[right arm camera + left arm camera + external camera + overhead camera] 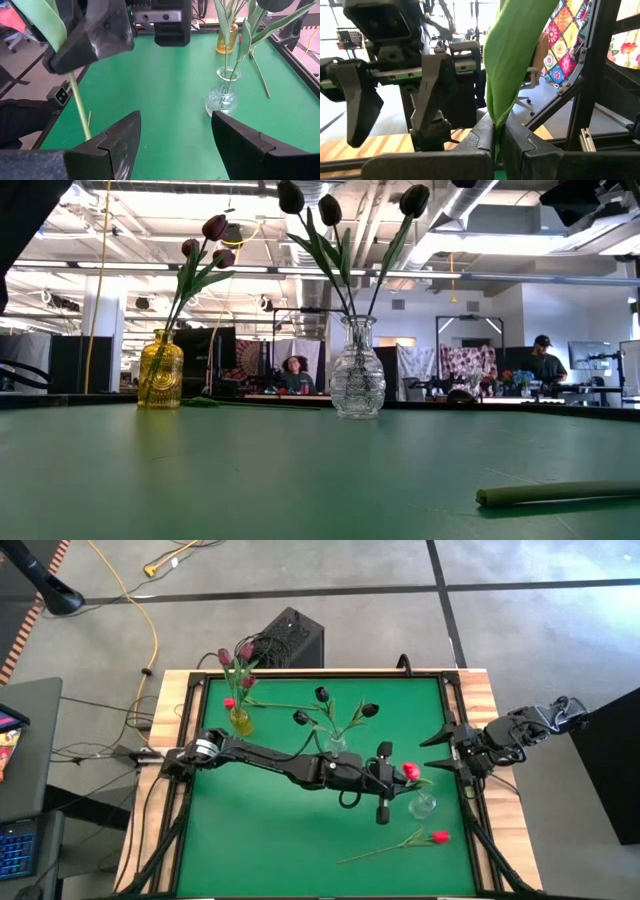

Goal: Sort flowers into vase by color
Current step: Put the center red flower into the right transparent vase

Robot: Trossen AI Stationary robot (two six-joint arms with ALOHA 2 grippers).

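Observation:
My left gripper (398, 778) reaches across the green table to its right part and is shut on a red tulip (411, 772) held above a small clear vase (423, 805). My right gripper (441, 750) waits open at the table's right edge, facing the left one. Another red tulip (440, 837) lies flat on the table near the right front; its stem (560, 494) shows in the low view. A yellow vase (240, 721) holds maroon tulips (236, 658). A clear vase (335, 741) in the middle holds dark tulips (322, 695). My left gripper pinches the red tulip between its two fingers at the leafy part of the stem (495, 127), below the head. The fingers come level from the table's left, across the stem. The tulip is roughly upright and its stem (79, 107) hangs slanting below the fingers.
The yellow vase (160, 370) and the clear vase (357, 370) stand toward the far side of the table. Black frame rails (185, 790) run along the table's edges. Bare green surface (270, 830) lies in the near left part.

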